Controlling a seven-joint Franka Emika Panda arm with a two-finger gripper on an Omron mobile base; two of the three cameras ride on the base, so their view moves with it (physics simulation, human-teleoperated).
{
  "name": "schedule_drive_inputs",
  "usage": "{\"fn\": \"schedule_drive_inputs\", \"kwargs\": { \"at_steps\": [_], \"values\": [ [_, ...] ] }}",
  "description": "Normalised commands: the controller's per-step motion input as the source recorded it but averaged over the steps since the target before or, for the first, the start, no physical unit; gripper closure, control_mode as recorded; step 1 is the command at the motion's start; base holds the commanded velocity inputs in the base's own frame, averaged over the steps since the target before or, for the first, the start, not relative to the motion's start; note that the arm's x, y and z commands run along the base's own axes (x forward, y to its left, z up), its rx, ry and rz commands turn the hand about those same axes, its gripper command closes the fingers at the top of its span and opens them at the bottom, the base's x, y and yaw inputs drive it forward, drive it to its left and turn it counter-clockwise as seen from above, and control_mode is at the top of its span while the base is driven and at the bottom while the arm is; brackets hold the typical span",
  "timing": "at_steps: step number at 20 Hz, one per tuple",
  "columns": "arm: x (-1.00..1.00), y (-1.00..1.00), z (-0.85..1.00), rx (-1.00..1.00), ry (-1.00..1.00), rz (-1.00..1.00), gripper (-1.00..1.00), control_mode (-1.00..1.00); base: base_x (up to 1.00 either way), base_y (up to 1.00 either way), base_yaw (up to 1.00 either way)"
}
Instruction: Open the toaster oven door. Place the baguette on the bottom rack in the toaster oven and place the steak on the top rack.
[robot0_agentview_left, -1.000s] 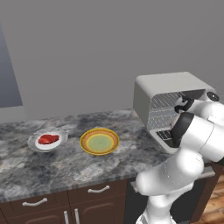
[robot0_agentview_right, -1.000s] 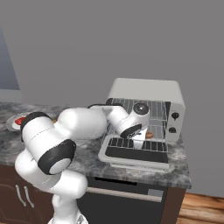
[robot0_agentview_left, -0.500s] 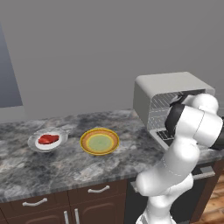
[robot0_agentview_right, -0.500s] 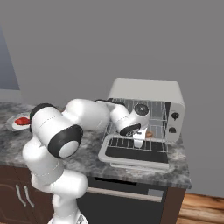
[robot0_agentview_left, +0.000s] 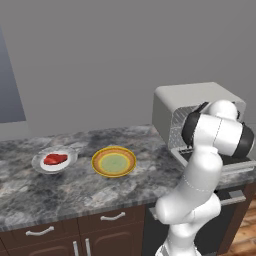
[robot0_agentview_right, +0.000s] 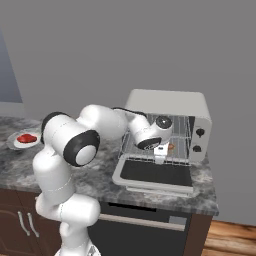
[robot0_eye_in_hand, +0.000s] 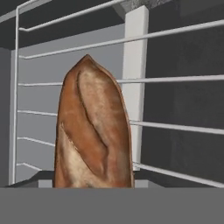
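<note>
step: seat baguette (robot0_eye_in_hand: 93, 131) on bottom rack (robot0_agentview_right: 150, 157) | fingers' grip: cannot tell | tip: lay flat across bars, deep inside toaster oven (robot0_agentview_right: 170, 117)

The arm (robot0_agentview_right: 75, 150) is glossy white, built of thick rounded segments like swollen tubes. Some joints are ringed by a wide black band, and a round dark disc caps the wrist. A thin black cable loops along the forearm. The base column is white too.
</note>
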Motion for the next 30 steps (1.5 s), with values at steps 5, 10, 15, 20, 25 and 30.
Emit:
{"fn": "schedule_drive_inputs", "kwargs": {
  "at_steps": [5, 10, 15, 20, 25, 30],
  "values": [
    [0.0, -0.03, -0.28, 0.0, 0.0, 0.03, -1.0, -1.0, 0.0, 0.0, 0.0],
    [0.0, -0.13, -0.22, 0.03, -0.02, 0.03, -1.0, -1.0, 0.0, 0.0, 0.0],
    [-0.12, -0.18, -0.17, 0.04, -0.07, 0.04, -1.0, -1.0, 0.0, 0.0, 0.0],
    [-0.3, -0.14, -0.26, 0.03, -0.12, 0.05, -1.0, -1.0, 0.0, 0.0, 0.0],
    [-0.21, -0.02, -0.63, 0.0, -0.03, 0.07, -1.0, -1.0, 0.0, 0.0, 0.0],
    [-0.19, 0.0, -0.72, 0.0, -0.01, 0.08, -1.0, -1.0, 0.0, 0.0, 0.0]
  ]
}}
